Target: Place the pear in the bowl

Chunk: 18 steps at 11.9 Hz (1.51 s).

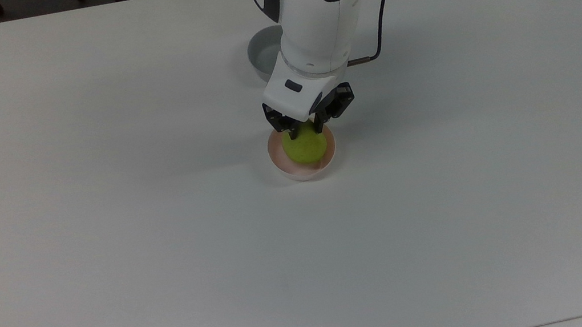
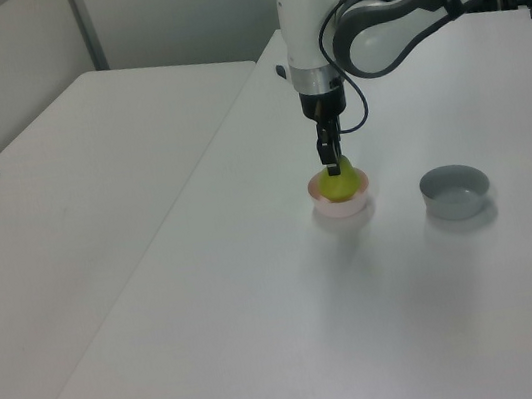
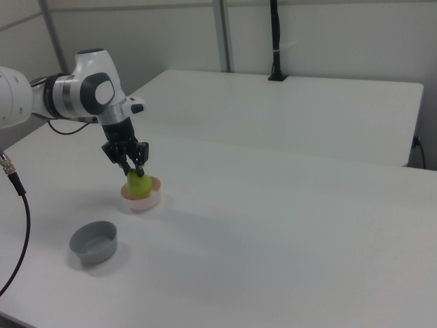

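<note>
The yellow-green pear [image 1: 306, 147] [image 2: 341, 184] [image 3: 141, 184] sits down inside the pale pink bowl [image 1: 284, 168] [image 2: 340, 208] [image 3: 150, 203] near the middle of the white table. My gripper [image 1: 304, 128] [image 2: 332, 162] [image 3: 132, 168] points straight down over the bowl, shut on the pear's narrow top. The stem is hidden between the black fingers.
A grey bowl [image 1: 262, 56] [image 2: 455, 191] [image 3: 95, 242] stands on the table behind the arm in the top view, to the left view's right of the pink bowl. A second white table [image 2: 69, 170] [image 3: 287, 109] adjoins this one. A black post [image 3: 276, 41] rises from it.
</note>
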Motion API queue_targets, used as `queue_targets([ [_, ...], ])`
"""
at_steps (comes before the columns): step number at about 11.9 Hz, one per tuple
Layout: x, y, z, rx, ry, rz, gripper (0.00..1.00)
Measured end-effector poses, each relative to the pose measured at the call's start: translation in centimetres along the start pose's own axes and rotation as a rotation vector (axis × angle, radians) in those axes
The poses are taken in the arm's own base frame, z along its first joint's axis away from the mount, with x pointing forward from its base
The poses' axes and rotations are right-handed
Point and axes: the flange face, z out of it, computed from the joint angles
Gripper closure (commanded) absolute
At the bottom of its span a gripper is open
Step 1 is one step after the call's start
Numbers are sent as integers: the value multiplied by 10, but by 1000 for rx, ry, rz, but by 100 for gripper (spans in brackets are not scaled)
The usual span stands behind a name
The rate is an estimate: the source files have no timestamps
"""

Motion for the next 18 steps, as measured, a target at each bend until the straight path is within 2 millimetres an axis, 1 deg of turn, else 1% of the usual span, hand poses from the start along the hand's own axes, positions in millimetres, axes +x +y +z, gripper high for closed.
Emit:
queue_targets([
  [1, 2, 0, 2, 0, 7, 0, 56],
  [3, 3, -1, 11, -1, -3, -1, 47],
  [4, 3, -2, 16, -2, -9, -2, 45],
  [6, 3, -2, 17, -2, -10, -2, 41],
  [7, 3, -2, 17, -2, -10, -2, 27],
  [8, 3, -2, 17, -2, -10, -2, 9],
  [9, 4, -2, 16, -2, -9, -2, 0],
  [10, 4, -2, 14, -1, -4, -1, 0],
  [11, 6, -1, 7, 0, 9, 1, 0],
  [12, 5, 1, -8, 2, 30, 5, 0],
  [13, 1, 7, -26, 3, 34, 13, 0],
  [14, -7, 15, -49, 2, 35, 24, 0],
  [16, -27, 37, -97, 3, 33, 57, 0],
  [18, -50, 66, -138, 7, 28, 99, 0],
])
